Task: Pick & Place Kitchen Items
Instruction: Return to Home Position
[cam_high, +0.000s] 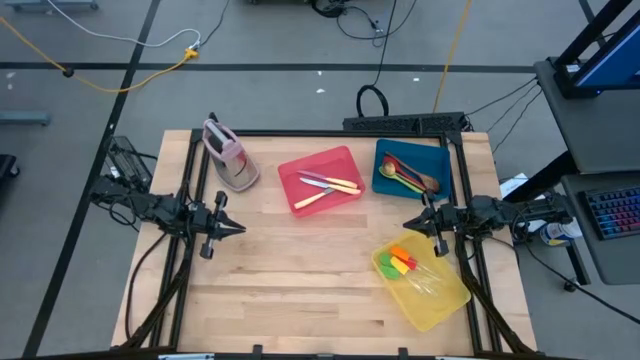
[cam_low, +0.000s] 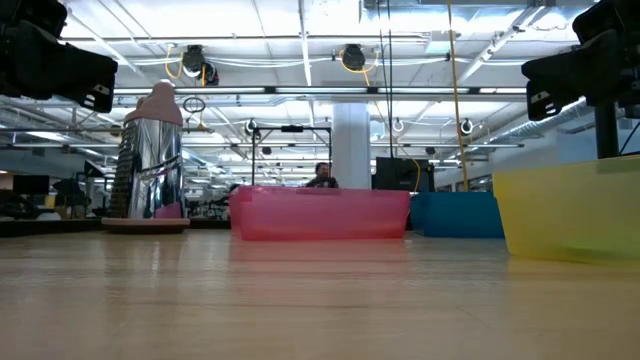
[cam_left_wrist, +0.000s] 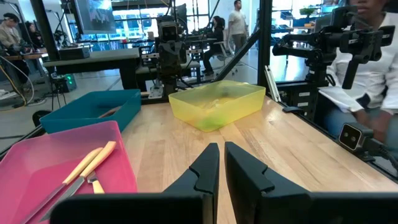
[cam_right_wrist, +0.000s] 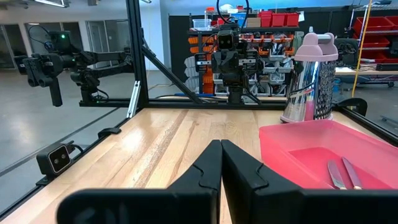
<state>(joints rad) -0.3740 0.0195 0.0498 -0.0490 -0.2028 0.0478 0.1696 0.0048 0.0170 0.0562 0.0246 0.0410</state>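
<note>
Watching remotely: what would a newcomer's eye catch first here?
Three bright trays: the red tray mid-table holds cream-handled knives, the blue tray right of it spoons, the yellow tray beside the right arm colourful spatulas. The left end effector and right end effector hover shut, empty, at either side.

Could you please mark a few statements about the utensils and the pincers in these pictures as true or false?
1. The cream-handled knives lie in the red tray. True.
2. The spoons lie in the yellow bin. False: the spoons lie in the blue tray; the yellow bin holds the bright-headed spatulas.
3. The left pincer grips a knife. False: it is shut on nothing, above the bare table.
4. The grater stands on the table, outside every tray. True.
5. The right pincer holds nothing. True.
</note>
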